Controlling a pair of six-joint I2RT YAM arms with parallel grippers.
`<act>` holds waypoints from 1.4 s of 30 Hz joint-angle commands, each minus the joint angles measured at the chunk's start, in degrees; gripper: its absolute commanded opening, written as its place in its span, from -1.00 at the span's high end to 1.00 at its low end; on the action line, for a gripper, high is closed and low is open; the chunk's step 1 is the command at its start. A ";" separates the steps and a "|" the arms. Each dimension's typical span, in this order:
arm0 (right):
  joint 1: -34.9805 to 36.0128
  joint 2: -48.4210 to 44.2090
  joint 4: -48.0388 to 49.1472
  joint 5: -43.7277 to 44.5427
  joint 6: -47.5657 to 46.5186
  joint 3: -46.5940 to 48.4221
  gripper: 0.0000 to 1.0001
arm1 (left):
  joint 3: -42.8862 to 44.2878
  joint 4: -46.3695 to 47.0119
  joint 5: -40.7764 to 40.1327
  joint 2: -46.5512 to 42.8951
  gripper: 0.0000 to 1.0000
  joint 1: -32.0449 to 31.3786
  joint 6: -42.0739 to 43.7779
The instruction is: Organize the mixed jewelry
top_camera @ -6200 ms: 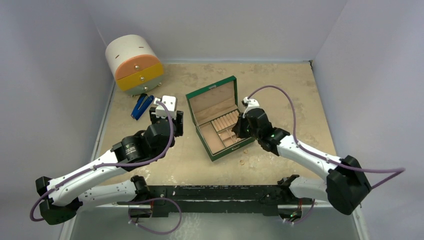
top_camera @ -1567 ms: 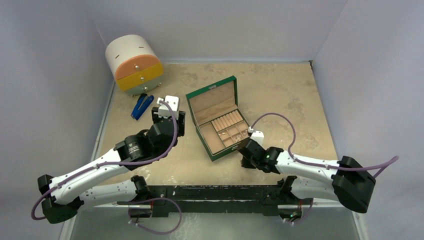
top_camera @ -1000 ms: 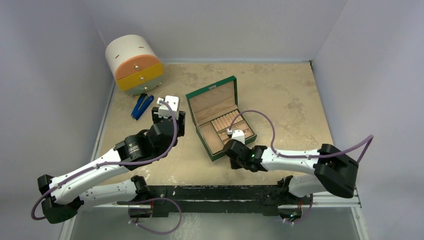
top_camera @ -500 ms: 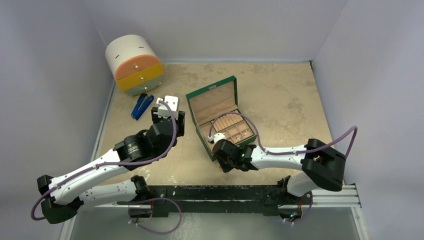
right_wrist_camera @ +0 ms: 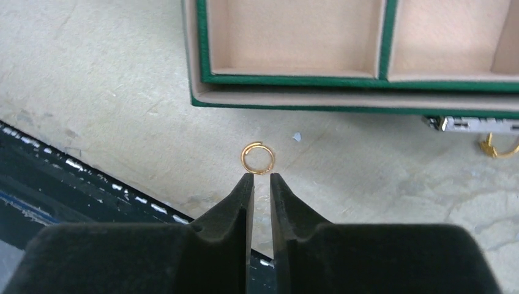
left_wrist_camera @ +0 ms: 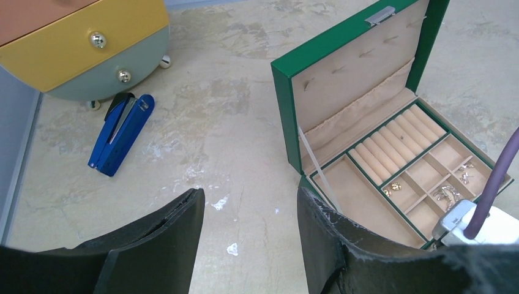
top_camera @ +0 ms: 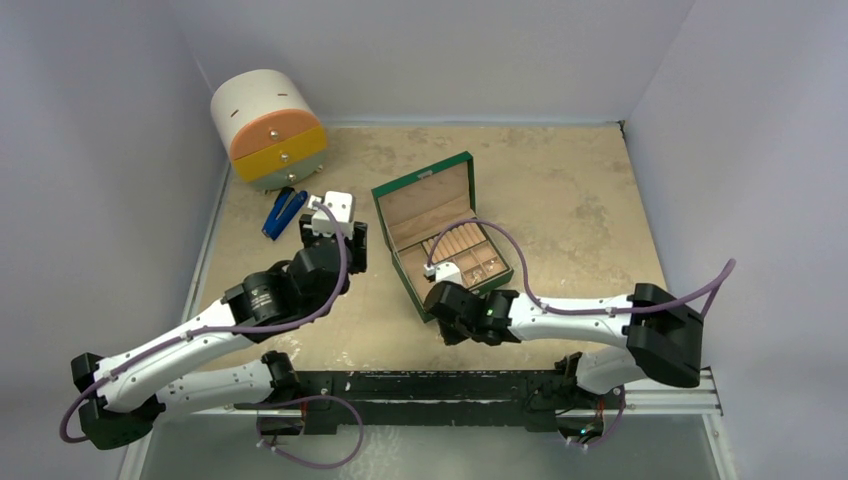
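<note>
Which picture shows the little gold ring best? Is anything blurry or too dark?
Right wrist view: the gold ring is sharp and evenly lit, with no glare; the right gripper is black with little detail. Top external view: soft even light, the ring too small to make out. Left wrist view: the green jewelry box is clear, the left gripper just dark shapes.

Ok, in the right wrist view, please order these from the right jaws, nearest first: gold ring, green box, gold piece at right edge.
1. Gold ring, just ahead, centre.
2. Green box, beyond the ring.
3. Gold piece, at the far right edge.
</note>
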 commanded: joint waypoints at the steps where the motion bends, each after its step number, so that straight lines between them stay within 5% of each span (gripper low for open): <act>1: 2.17 0.33 -6.77 8.54 13.62 3.03 0.57 | 0.41 0.90 0.57 -1.37 -0.14 0.36 0.27; 17: 4.46 7.53 -12.96 13.95 32.92 6.92 0.45 | 0.51 0.99 1.36 -2.86 -0.14 0.43 0.09; 42: 5.15 13.15 -17.86 13.54 35.22 11.01 0.56 | 0.61 0.90 1.35 -3.38 -0.14 0.42 -0.13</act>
